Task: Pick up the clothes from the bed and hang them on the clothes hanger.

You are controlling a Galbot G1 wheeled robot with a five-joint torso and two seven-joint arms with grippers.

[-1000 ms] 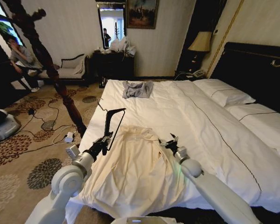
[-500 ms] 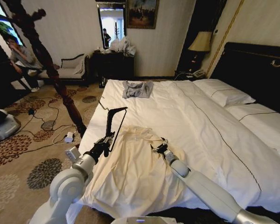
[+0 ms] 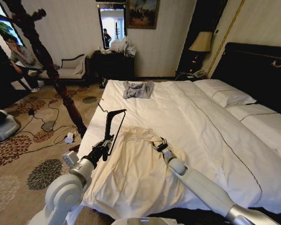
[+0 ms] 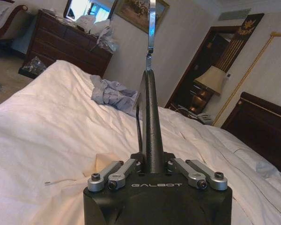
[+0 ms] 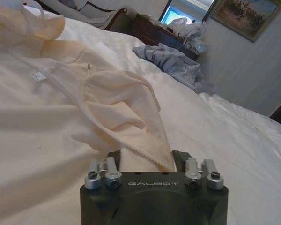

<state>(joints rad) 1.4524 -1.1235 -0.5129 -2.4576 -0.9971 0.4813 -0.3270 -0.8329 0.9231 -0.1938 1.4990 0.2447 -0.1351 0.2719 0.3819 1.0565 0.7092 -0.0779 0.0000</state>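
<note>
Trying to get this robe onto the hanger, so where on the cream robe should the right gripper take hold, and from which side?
Probably the trimmed collar edge of the cream robe at the shoulder, coming in from the near right, the headboard side. That edge stands up in a fold off the sheet, and the right gripper is now closing on it.

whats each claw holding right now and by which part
The left claw is shut on the clothes hanger, gripping one end of its black bar. The right claw is still closing on the clothes, around a fold by the collar edge.

Head view looks down over the bed; both wrist views skim it low, close.
</note>
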